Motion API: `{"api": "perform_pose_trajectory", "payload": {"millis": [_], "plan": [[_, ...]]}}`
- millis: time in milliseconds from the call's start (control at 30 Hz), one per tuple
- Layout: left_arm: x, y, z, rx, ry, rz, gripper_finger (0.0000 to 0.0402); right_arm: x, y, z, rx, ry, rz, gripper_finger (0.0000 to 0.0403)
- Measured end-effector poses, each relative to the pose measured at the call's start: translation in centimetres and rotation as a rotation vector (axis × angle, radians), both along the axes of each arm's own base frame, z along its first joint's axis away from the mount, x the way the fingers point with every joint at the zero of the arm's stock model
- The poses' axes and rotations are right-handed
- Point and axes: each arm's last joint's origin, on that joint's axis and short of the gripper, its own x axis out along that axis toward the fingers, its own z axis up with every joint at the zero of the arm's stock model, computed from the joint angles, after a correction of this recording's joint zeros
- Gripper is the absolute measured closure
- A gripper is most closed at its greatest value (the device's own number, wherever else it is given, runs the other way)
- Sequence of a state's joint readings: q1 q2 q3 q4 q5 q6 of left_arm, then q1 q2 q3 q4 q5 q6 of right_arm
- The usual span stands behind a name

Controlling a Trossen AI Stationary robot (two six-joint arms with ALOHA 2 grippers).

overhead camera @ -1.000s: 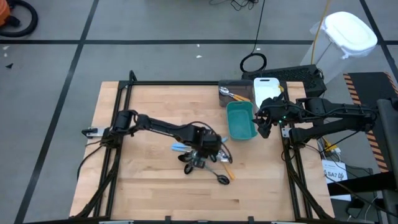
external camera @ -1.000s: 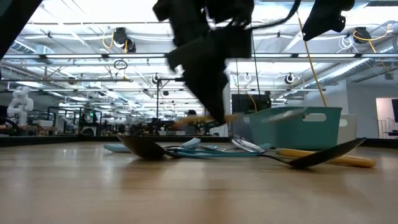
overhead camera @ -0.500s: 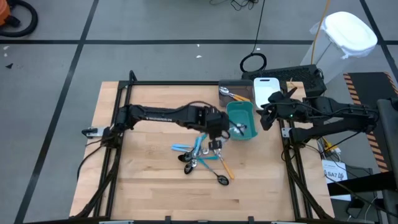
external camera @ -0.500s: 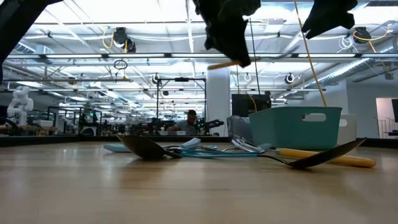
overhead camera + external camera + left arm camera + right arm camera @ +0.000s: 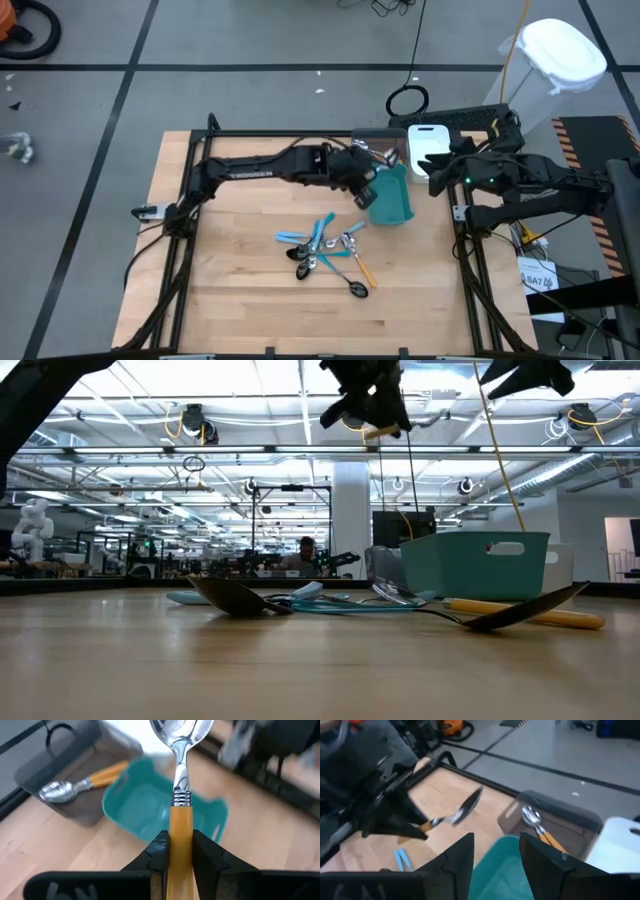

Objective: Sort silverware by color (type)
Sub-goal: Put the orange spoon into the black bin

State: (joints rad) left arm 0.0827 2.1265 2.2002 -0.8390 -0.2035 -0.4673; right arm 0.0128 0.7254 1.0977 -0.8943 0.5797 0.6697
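The left gripper (image 5: pixel 180 851) pinched the orange handle of a spoon (image 5: pixel 180 780), held in the air over the teal bin (image 5: pixel 150 805), silver bowl pointing away from the wrist; the gray bin (image 5: pixel 75 775) just beyond held two more orange spoons (image 5: pixel 82 785); the white bin (image 5: pixel 428 145) sat beside the gray one. The right gripper (image 5: pixel 495 850) hung above the table's right edge near the teal bin, fingers (image 5: pixel 457 857) spread and holding nothing. The remaining silverware (image 5: pixel 325 252), blue-handled, orange-handled and black pieces, lay in a loose heap at mid-table (image 5: pixel 230 290), reaching close to the teal bin.
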Motion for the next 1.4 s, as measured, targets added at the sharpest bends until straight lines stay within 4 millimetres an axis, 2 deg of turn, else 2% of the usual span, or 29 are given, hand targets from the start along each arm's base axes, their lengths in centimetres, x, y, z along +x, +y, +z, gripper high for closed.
{"api": "perform_pose_trajectory", "payload": {"millis": [333,567,900,1200,1400], "plan": [[0.9,2.7,5.1,-0.058,-0.422,0.141,0.0345,1.4,0.3,0.3,0.001,-0.029,0.105,0.0252],[1.4,3.2,7.2,-0.087,-0.664,0.161,0.0345,3.0,0.3,0.7,-0.014,-0.076,0.140,0.0252],[1.5,2.6,7.6,-0.046,-0.690,0.164,0.0345,4.1,0.5,1.8,0.011,-0.219,0.180,0.0252],[1.4,2.7,7.6,-0.074,-0.713,0.238,0.0345,4.4,0.1,1.7,0.055,-0.251,0.129,0.0252],[1.6,2.2,7.8,-0.054,-0.734,0.219,0.0345,5.2,-0.3,1.6,0.051,-0.244,0.112,0.0227]]}}
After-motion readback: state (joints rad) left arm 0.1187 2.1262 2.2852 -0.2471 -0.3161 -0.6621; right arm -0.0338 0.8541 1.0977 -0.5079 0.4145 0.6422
